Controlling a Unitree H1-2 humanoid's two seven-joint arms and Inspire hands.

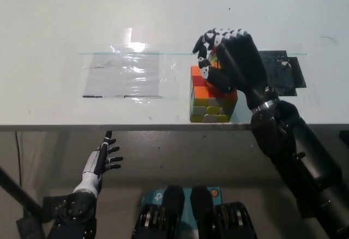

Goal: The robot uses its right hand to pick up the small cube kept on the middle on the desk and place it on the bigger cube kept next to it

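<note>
Seemingly small cube (pixel 216 60) sits inside right hand (pixel 229 61), over bigger cube (pixel 211 100)

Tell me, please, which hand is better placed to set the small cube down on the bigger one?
The right hand: it is over the bigger cube, closed around the small cube. The left hand hangs open below the desk edge.

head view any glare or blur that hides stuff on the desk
Head view: a bright glare spot sits on the clear plastic sheet left of the big cube, washing out that patch. The cube's side faces read sharp. The right robot hand covers the cube's top, so the small cube is barely visible. The left robot hand is dim below the desk edge.
</note>
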